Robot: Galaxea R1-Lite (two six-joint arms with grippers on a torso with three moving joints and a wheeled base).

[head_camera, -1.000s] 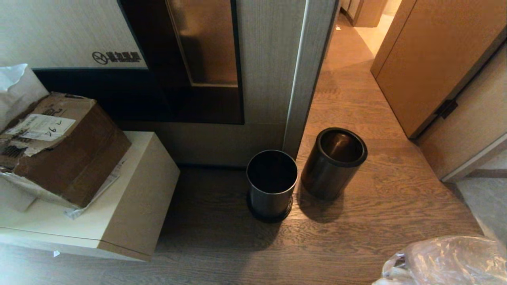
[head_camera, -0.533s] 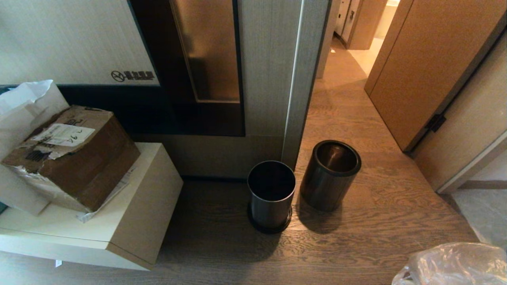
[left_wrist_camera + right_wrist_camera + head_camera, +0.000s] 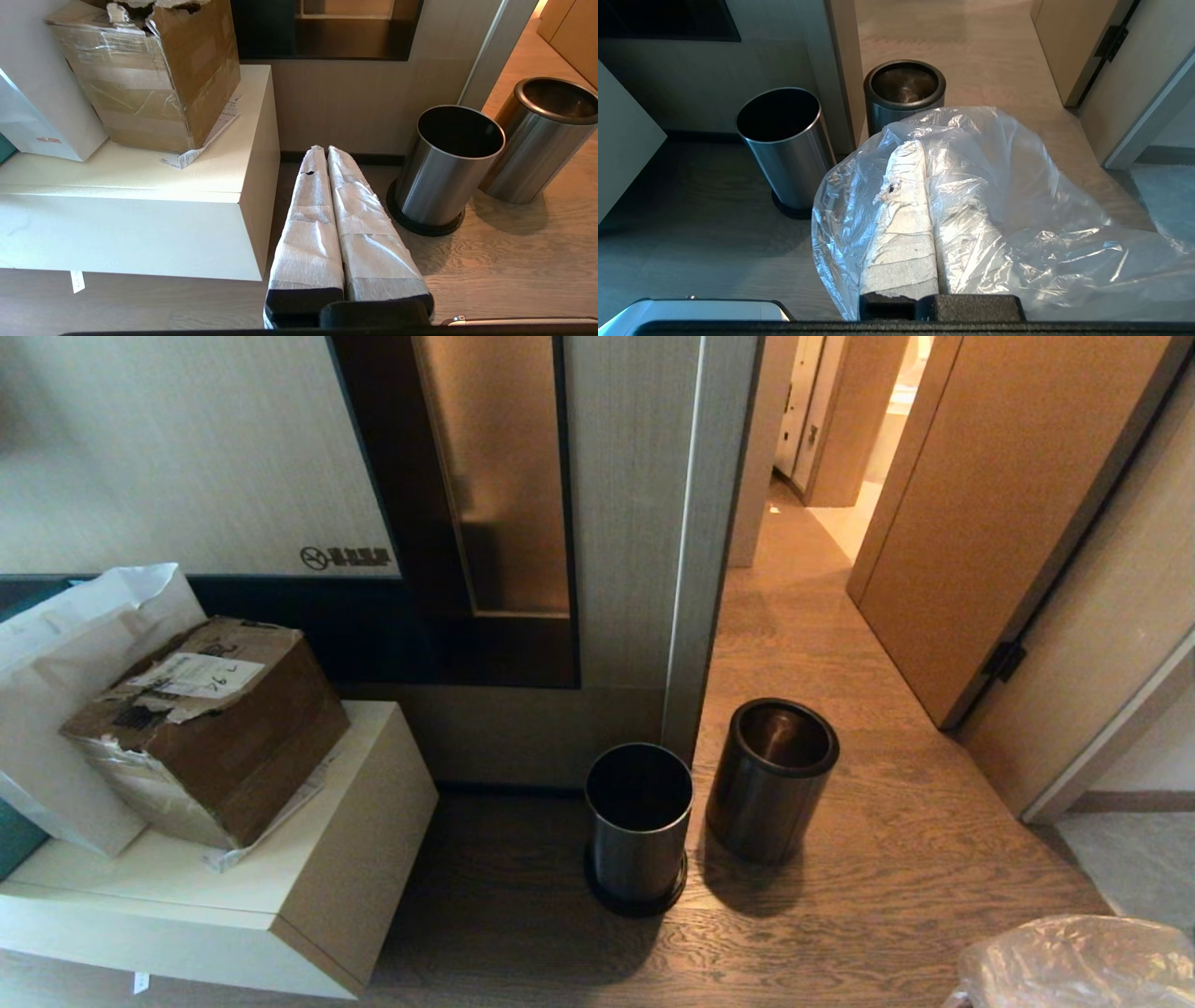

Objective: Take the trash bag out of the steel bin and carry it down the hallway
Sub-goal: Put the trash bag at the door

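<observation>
I've got the trash bag [image 3: 994,219] draped over my clenched right hand [image 3: 924,154], probably pinched; the steel bin [image 3: 771,777] at one o'clock stands emptied. Left hand [image 3: 325,151] clenched, empty. The hallway [image 3: 803,588] carry remains.

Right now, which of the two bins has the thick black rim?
The right-hand bin, nearer the open doorway; the left bin has a thin bare steel edge.

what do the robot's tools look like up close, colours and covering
Both look alike: the left tool and right tool each have two long tapering fingers wrapped in white crinkled fabric-like tape, rising from a black base block. Each has a small dark hole torn in the wrap of one finger.
</observation>
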